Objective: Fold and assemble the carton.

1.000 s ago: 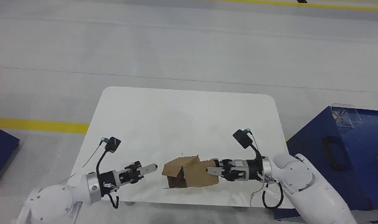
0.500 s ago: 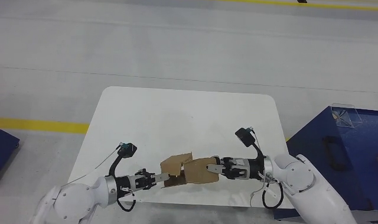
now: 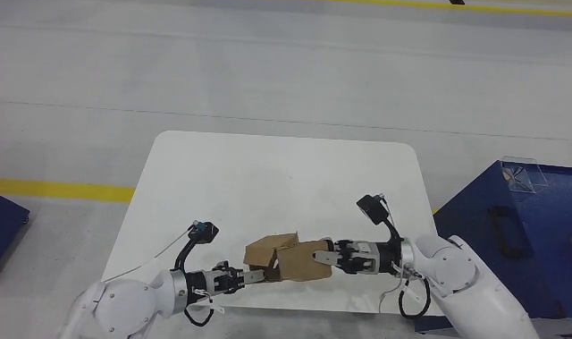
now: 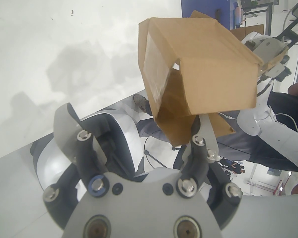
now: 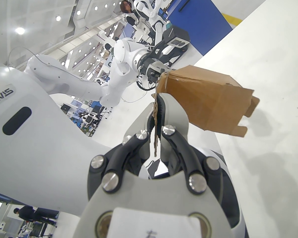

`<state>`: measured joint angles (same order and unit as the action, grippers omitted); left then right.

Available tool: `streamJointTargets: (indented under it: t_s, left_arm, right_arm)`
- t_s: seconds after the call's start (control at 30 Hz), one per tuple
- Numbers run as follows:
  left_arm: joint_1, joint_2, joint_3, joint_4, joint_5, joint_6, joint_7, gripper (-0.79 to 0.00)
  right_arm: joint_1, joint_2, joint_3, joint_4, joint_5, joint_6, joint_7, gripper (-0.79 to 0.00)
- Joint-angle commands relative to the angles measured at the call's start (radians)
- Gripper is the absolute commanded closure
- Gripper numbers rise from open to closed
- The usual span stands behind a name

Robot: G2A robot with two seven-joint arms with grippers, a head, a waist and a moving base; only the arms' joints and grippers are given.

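Observation:
A brown cardboard carton [image 3: 288, 257] is held well above the white table [image 3: 268, 178], near its front edge, with its end flaps loose. My right gripper [image 3: 323, 257] is at the carton's right end. In the right wrist view this gripper [image 5: 157, 106] is shut on a thin flap edge of the carton [image 5: 208, 97]. My left gripper [image 3: 255, 274] meets the carton's left end. In the left wrist view it [image 4: 131, 115] stands open, with one of its fingers [image 4: 203, 130] pushed in under the carton's [image 4: 213, 75] open end and the other held apart from the carton.
A blue cabinet [image 3: 518, 223] stands close to the table's right side. The table's front edge lies right under both grippers. The far half of the table is bare white surface.
My left arm has moved right, from a gap beside the carton until its finger reaches the open end. The carton has stayed in about the same place in the right gripper.

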<state>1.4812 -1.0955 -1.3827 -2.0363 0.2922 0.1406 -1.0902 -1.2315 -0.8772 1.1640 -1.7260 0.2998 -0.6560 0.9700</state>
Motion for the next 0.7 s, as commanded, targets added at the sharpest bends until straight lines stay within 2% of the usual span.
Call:
streamJointTargets:
  t_s: [0.0,0.23,0.57,0.67]
  left_arm:
    - [-0.008,0.001,0.004,0.003,-0.002,0.007,0.001,-0.745]
    - [-0.024,0.006,0.012,-0.004,0.008,0.04,-0.003,-0.733]
    - [-0.055,0.005,0.081,0.016,0.052,0.055,0.066,-0.57]
    - [-0.057,0.003,0.091,0.026,0.026,0.039,0.089,-0.594]
  right_arm:
    - [0.001,-0.001,-0.003,-0.001,-0.003,0.003,0.004,0.0]
    - [0.012,-0.003,-0.02,-0.024,-0.028,0.015,0.035,0.0]
    - [-0.004,-0.002,0.002,-0.045,-0.009,-0.008,0.022,0.0]
    - [-0.012,-0.001,0.008,-0.049,-0.009,-0.013,0.02,0.0]
